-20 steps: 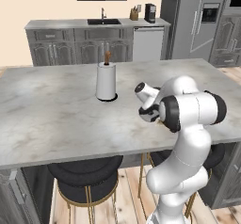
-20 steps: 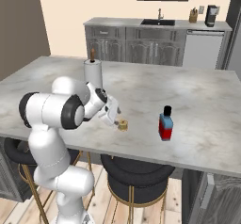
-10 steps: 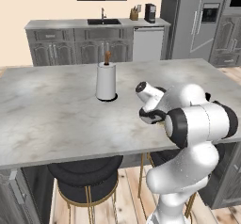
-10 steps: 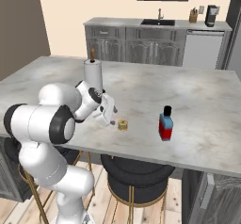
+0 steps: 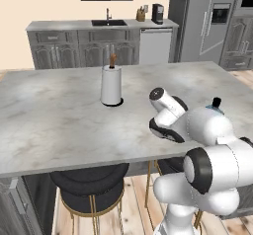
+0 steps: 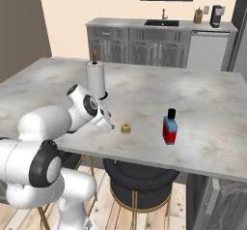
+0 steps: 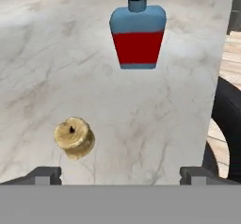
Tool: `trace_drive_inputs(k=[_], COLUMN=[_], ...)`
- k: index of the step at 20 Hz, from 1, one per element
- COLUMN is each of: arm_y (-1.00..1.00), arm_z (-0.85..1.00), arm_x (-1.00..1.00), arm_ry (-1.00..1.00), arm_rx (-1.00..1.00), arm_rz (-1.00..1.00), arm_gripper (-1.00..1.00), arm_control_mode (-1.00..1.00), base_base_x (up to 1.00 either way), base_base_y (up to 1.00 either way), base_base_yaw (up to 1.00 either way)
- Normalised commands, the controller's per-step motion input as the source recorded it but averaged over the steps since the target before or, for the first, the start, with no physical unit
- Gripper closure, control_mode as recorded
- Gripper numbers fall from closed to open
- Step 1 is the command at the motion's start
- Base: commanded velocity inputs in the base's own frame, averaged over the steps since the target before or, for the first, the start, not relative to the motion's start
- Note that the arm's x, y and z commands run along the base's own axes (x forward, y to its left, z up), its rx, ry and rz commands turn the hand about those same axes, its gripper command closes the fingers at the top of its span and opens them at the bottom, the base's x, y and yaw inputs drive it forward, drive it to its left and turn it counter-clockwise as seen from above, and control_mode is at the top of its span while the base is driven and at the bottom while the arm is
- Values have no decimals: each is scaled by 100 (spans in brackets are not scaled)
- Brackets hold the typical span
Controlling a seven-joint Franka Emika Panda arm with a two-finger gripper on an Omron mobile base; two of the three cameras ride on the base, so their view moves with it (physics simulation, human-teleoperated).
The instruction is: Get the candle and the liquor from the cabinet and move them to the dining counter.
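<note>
On the dining counter (image 6: 202,103) the candle (image 6: 126,127) and liquor (image 6: 169,126) both stand free, while the wide-open, empty gripper (image 6: 108,123) is still near the candle.

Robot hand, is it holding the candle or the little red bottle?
Neither. The gripper is open and empty. The candle sits on the dining counter beyond the spread fingers, untouched, and the liquor stands farther off.
</note>
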Motion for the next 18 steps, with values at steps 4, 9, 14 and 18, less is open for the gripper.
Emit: trace_drive_inputs(k=[4, 9, 14, 18], arm_y=[18, 17, 16, 15], arm_z=[26, 34, 42, 47], arm_x=[-55, -53, -52, -52], arm_ry=[6, 4, 2, 0], arm_rx=[0, -1, -3, -5], arm_rz=[45, 40, 35, 31], arm_gripper=[-100, -100, -100, -100], arm_control_mode=[-100, -100, -100, -100], base_base_x=[0, 0, 0, 0], base_base_y=[0, 0, 0, 0], base_base_yaw=[0, 0, 0, 0])
